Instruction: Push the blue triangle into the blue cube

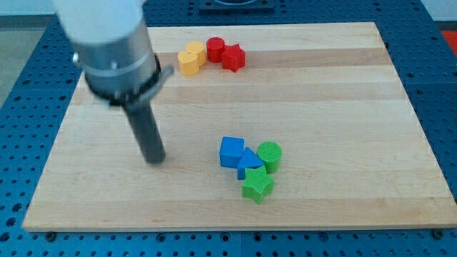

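Observation:
The blue cube (231,152) sits a little right of the board's middle, toward the view's bottom. The blue triangle (249,163) lies right beside it on its lower right, touching it. My tip (155,160) is the lower end of the dark rod, resting on the board well to the left of the blue cube, about a hundred pixels away, touching no block.
A green cylinder (270,154) touches the triangle's right side and a green star (258,186) lies just below it. Two yellow blocks (191,59), a red cylinder (216,49) and a red star (233,57) cluster near the top edge of the wooden board (343,93).

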